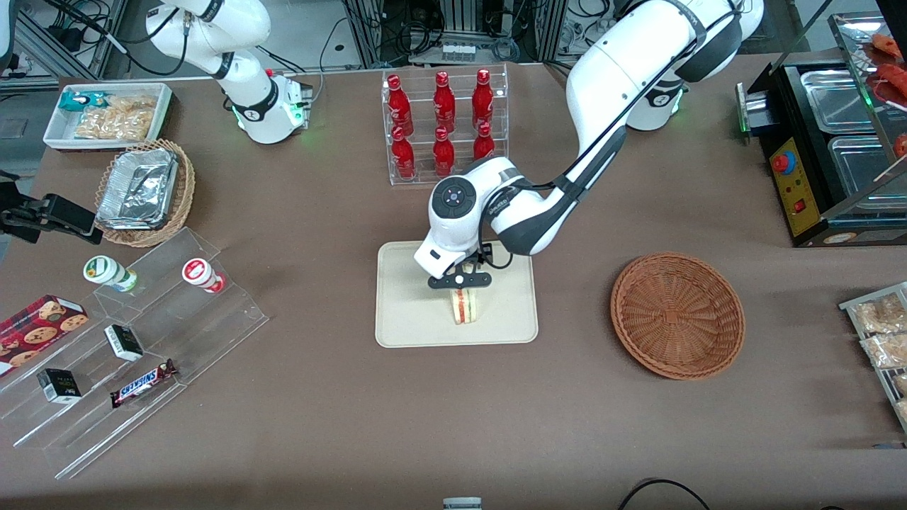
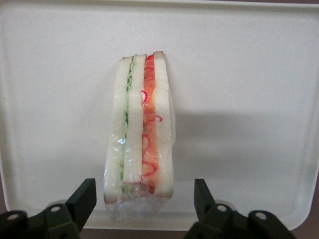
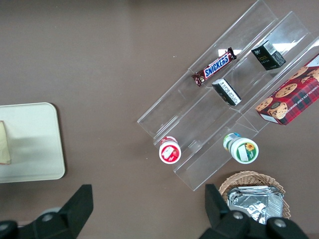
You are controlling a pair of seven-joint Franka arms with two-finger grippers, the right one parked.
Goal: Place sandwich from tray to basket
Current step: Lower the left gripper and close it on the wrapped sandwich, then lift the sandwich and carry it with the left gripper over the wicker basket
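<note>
"Sandwich [image 1: 465, 308] loc, pls?"

"Lying on the cream tray [image 1: 418, 326], which sits on the tabletop [image 1: 319, 425]. Clear wrap, white bread, green + red-orange filling."

"OK, & the tool [image 1: 459, 280]?"

"Above the sandwich, over the tray. Fingers [image 2: 82, 201] are apart, w/ the sandwich showing btwn them in the left wrist view. Contact? None."

"Round basket [image 1: 677, 315]?"

"On the tabletop beside the tray, twd the working arm's end."

"Other stuff, quick?"

"Clear bin [image 1: 414, 180] w/ red bottles [image 1: 444, 103], farther from the front cam than the tray. Twd the parked arm's end: 2nd basket [image 1: 186, 191] w/ a foil pack [image 1: 138, 191] in it, + a clear rack [image 1: 205, 340] w/ 2 jars [image 1: 203, 275], 2 small boxes [image 1: 123, 343] & a wrapped bar [image 1: 142, 383] on it. Rack's nearer the front cam than the foil pack."
</note>
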